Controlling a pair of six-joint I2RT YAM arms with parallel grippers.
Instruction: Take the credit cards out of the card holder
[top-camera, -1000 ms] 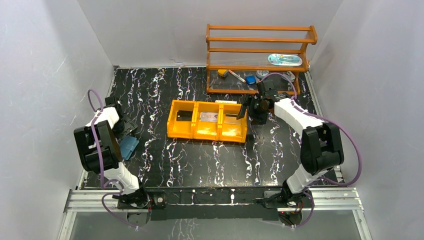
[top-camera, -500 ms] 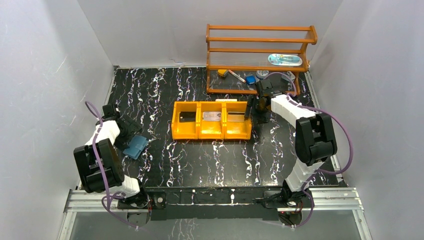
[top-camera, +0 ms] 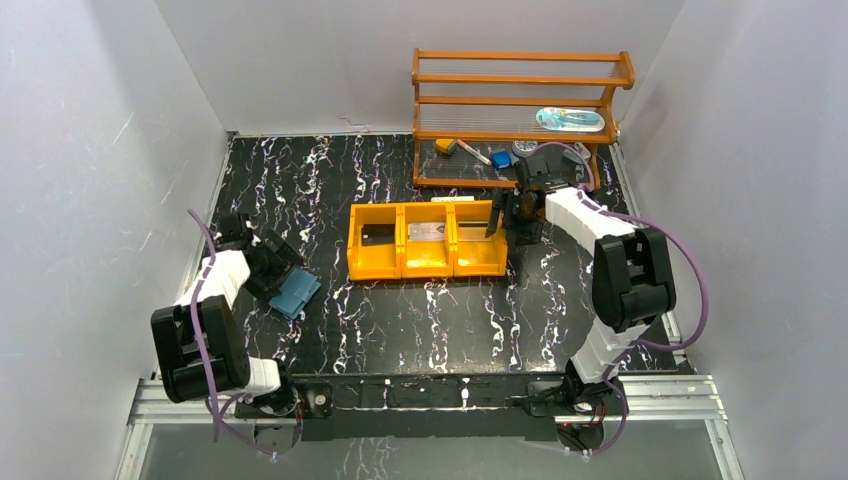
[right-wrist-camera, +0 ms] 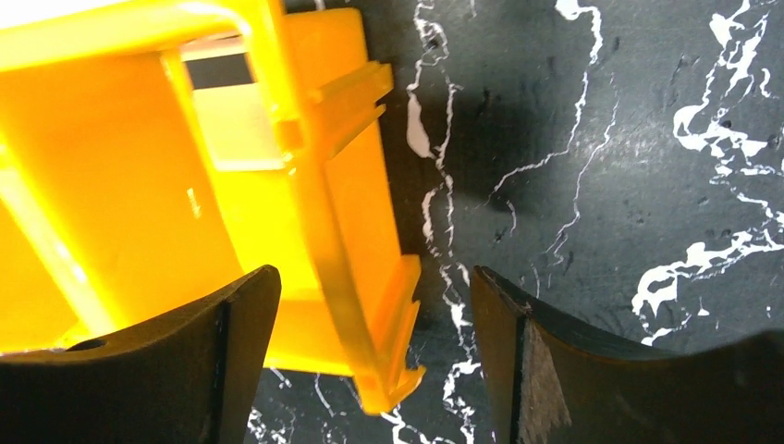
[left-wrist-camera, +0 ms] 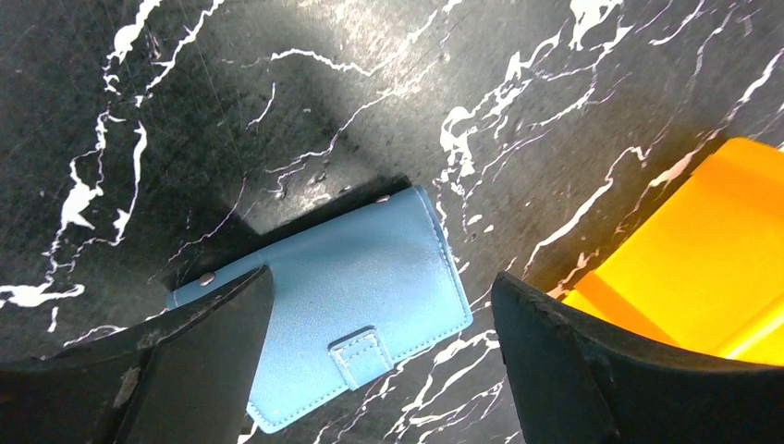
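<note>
The card holder (top-camera: 297, 293), a closed slate-blue wallet with a strap tab, lies flat on the black marbled table at the left. In the left wrist view the card holder (left-wrist-camera: 351, 287) sits between the fingers of my open left gripper (left-wrist-camera: 379, 301). One finger (left-wrist-camera: 199, 361) overlaps its left end; the other stands apart. A dark credit card (top-camera: 377, 238) and a silvery one (top-camera: 426, 232) lie in the orange tray (top-camera: 425, 264). My right gripper (top-camera: 507, 222) is open, and in its wrist view the right gripper (right-wrist-camera: 372, 282) straddles the tray's end wall (right-wrist-camera: 356, 213).
A wooden rack (top-camera: 520, 100) with small items on its shelves stands at the back right, just behind my right arm. White walls close in the table on three sides. The orange tray's corner (left-wrist-camera: 703, 268) lies close to the right of the wallet.
My left gripper has swung right and toward the table's middle, and the wallet has slid right with it. The orange tray has shifted slightly right and squared up beside my right gripper.
</note>
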